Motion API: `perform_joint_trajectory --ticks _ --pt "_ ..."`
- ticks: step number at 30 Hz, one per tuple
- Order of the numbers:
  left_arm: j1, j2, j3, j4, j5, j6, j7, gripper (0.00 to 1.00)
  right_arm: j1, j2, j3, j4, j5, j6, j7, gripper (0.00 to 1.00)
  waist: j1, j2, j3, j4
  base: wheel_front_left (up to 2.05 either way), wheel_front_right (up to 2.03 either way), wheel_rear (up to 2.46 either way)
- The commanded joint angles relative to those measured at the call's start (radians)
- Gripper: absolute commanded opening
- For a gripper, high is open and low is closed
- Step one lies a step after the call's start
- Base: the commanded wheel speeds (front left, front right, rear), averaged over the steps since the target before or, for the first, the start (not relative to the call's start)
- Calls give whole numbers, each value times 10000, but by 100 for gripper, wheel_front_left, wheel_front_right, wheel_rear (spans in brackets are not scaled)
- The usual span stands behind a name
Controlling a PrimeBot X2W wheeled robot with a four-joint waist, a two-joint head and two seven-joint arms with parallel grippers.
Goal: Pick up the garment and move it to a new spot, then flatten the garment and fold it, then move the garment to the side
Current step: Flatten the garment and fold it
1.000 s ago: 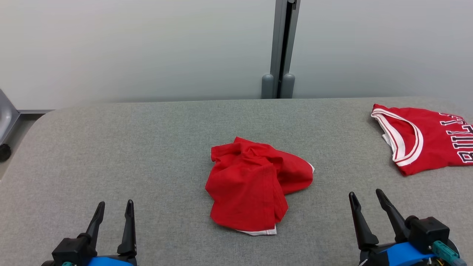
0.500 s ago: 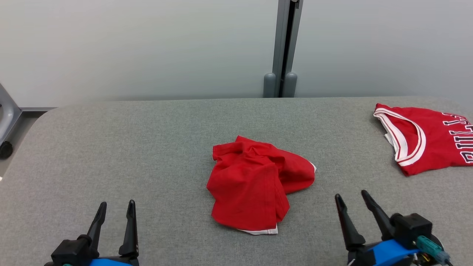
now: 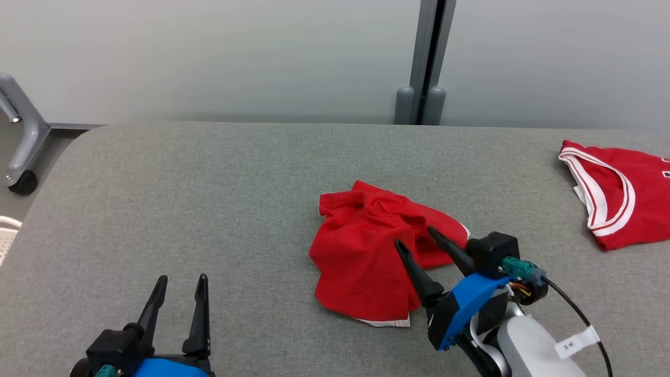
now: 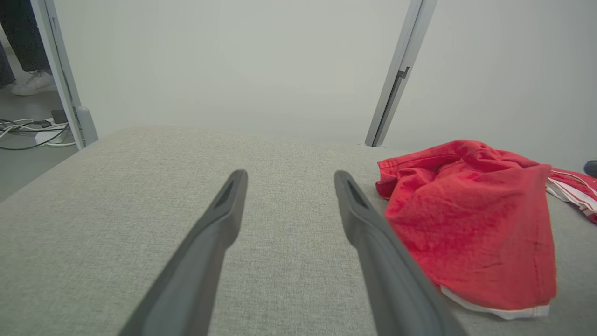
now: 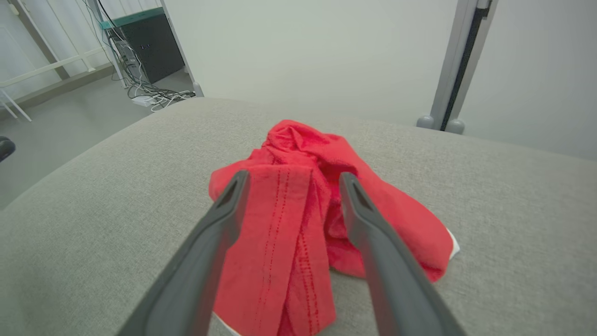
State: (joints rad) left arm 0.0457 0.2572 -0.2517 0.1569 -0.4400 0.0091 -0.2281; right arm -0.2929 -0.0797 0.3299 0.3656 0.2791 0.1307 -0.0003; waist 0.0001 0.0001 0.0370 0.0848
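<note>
Wall (image 3: 209, 52): pale grey panels behind the tabletop, w/ a grey upright post (image 3: 426, 57) at the joint and two rounded feet at its base.
Tabletop (image 3: 183, 178): grey woven fabric cover, rounded corner at far L; carries both red items.
Jersey (image 3: 623, 204): red w/ white-and-red trim round the opening. Lies flat at far R of tabletop, cut off by the head-view edge, well apart from the garment.
Garment (image 3: 361, 256): red, crumpled in a loose heap approx. mid-tabletop, a bit R of centre. Folds bunched at far side, white hem strip at near edge, white bit at R corner. Not flat, not folded.
R arm (image 3: 528, 351): pale forearm, blue wrist block, cable w/ white tag; comes in from lower R.
R claw (image 3: 414, 235): fingers wide apart, nothing gripped; tips over R part of garment. In R wrist view the two fingers straddle a stitched fold of the heap; can't tell if tips touch cloth.
L claw (image 3: 182, 277): fingers wide apart, empty. Lower L over bare tabletop, well apart from garment; in L wrist view garment lies to the R of its fingers.
Frame (image 3: 23, 136): grey tube w/ black caster, on floor off L end of tabletop.
Bkgd, R wrist view: dark cabinet (image 5: 149, 44), tangle of cables (image 5: 156, 95) on floor beside it.
Bkgd, L wrist view: a person's pale shoe (image 4: 30, 83) at top L.
</note>
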Motion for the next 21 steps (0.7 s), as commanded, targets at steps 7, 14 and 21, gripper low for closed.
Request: perform_joint_trajectory --ticks 7,14,21 --pt "-249 9 -88 -121 42 30 -7 100 -1276 -79 793 2018 872 1 196 100 -1 -1 150 366 0 0 0" --pt "-230 74 -46 -31 -56 28 -55 100 -1590 -5 1509 2873 1505 1 -161 100 -1 -1 123 451 0 0 0" --pt "-310 108 7 1 -120 56 -129 100 -2031 -113 2397 3155 2270 1 -472 0 -1 -1 151 412 0 0 0"
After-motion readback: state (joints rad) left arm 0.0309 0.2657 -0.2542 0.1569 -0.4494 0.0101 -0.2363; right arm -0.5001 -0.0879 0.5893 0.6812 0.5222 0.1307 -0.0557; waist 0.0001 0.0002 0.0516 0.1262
